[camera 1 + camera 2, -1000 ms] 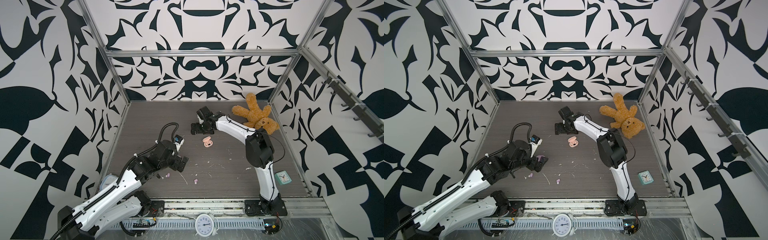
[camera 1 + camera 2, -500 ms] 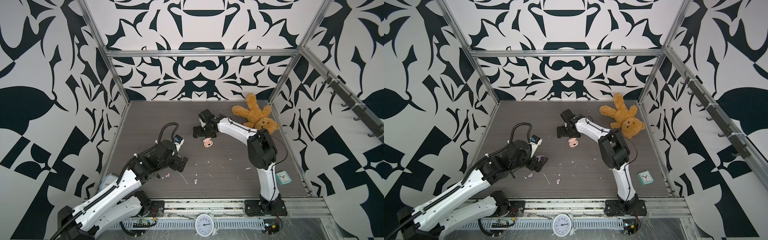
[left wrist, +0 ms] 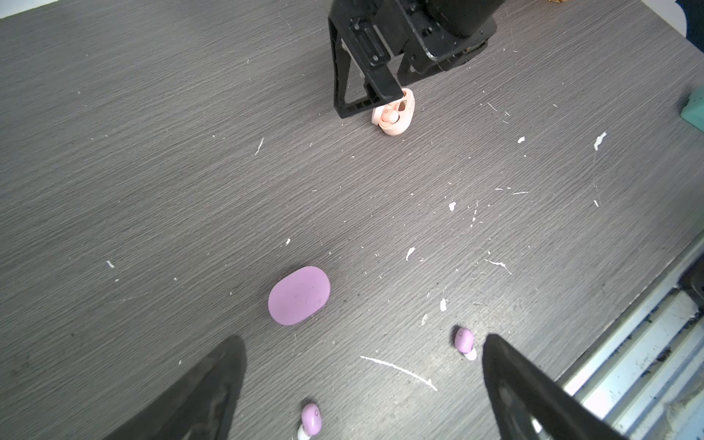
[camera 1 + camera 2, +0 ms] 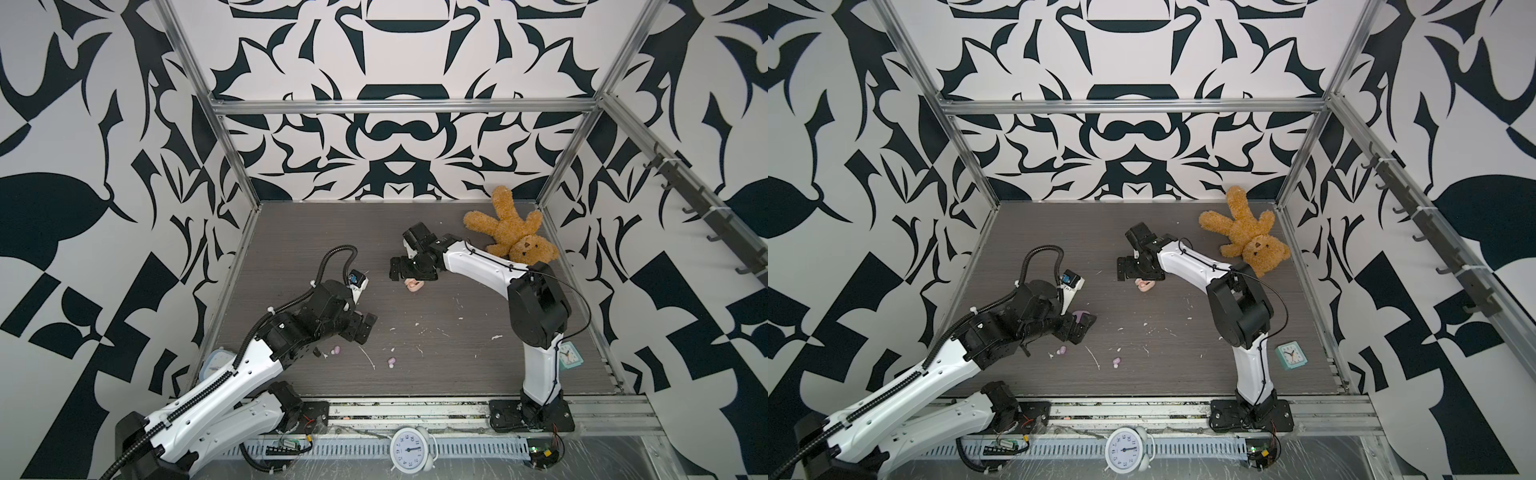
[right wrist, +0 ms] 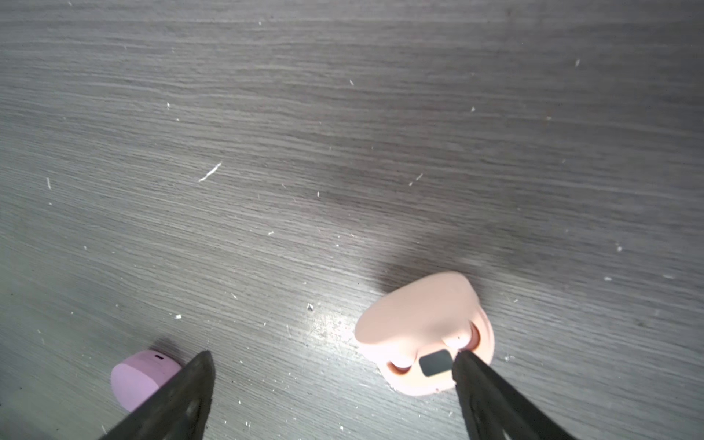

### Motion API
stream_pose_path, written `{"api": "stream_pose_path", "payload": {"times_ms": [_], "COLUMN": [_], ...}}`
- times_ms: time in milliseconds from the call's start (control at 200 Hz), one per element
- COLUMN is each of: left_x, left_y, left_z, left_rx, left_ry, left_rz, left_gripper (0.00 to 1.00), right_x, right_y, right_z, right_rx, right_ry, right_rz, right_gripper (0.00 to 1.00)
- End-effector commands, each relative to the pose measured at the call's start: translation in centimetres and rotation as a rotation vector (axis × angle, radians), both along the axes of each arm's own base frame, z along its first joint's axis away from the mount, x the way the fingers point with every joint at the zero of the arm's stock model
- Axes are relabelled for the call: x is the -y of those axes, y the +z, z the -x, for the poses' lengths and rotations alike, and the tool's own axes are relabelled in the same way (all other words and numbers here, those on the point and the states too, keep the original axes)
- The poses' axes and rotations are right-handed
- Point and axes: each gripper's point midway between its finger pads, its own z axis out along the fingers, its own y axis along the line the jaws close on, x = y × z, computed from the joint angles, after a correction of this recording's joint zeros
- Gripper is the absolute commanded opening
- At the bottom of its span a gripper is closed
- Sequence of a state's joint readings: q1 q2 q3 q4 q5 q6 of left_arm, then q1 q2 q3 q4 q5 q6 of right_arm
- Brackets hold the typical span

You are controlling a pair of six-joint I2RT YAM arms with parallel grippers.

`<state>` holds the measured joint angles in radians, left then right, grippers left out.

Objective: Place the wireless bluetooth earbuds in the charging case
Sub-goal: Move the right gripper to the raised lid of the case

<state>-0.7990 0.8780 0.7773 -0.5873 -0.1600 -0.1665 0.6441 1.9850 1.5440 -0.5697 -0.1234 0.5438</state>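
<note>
overview and wrist views of a two-arm cell. the grey wood-grain table (image 4: 291,232) carries two charging cases, well apart.

the peach case (image 4: 414,285) sits near the middle of the table with its lid raised. in the left wrist view a peach bud (image 3: 388,115) appears seated in one socket. the second socket is too small or too hidden to judge in any view. the right gripper (image 5: 334,355) hangs low over this case, its jaws spread wide and holding nothing. one finger's tip stands over the open base beside the dark square, and contact cannot be told.

the lilac case (image 3: 299,295) lies closed and flat, just ahead of the left gripper (image 3: 364,338). that gripper's jaws are likewise fully apart and empty, and neither finger touches the case.

the first lilac earbud (image 4: 336,351) and the second lilac earbud (image 4: 391,362) lie loose on the table, toward its front edge from the left gripper, pale tips showing. in the left wrist view one lies just beside a finger with a gap showing, and the other lies between the two fingers near the frame edge.

white flecks (image 3: 599,141) are scattered over the surface. a teddy bear (image 4: 511,232) lies at the back right corner, and a teal clock (image 4: 569,357) stands by the right arm's base.
</note>
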Motion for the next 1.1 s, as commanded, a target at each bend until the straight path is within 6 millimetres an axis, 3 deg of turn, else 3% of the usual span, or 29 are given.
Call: {"api": "stream_pose_path", "payload": {"times_ms": [0,320,695,1095], "left_x": [-0.1,-0.2,-0.3,-0.2], "left_y": [-0.4,-0.4,-0.4,-0.4], "left_z": [0.2,0.2,0.1,0.2], "left_rx": [-0.004,-0.001,0.002,-0.002], "left_ry": [-0.002,-0.001,0.003,0.000], "left_rz": [-0.002,-0.006,-0.009,-0.007], "left_gripper": [0.99,0.99,0.99,0.99], "right_x": [-0.6,-0.4,-3.1,-2.7], "right_y": [3.2,5.5,4.4,2.7], "right_z": [-0.4,-1.1,-1.8,-1.9], "right_rx": [0.070,0.127,0.089,0.077], "right_ry": [-0.003,-0.020,0.050,0.049], "right_rz": [-0.052,-0.063,-0.079,-0.041], "right_gripper": [0.99,1.00,0.99,0.99]}}
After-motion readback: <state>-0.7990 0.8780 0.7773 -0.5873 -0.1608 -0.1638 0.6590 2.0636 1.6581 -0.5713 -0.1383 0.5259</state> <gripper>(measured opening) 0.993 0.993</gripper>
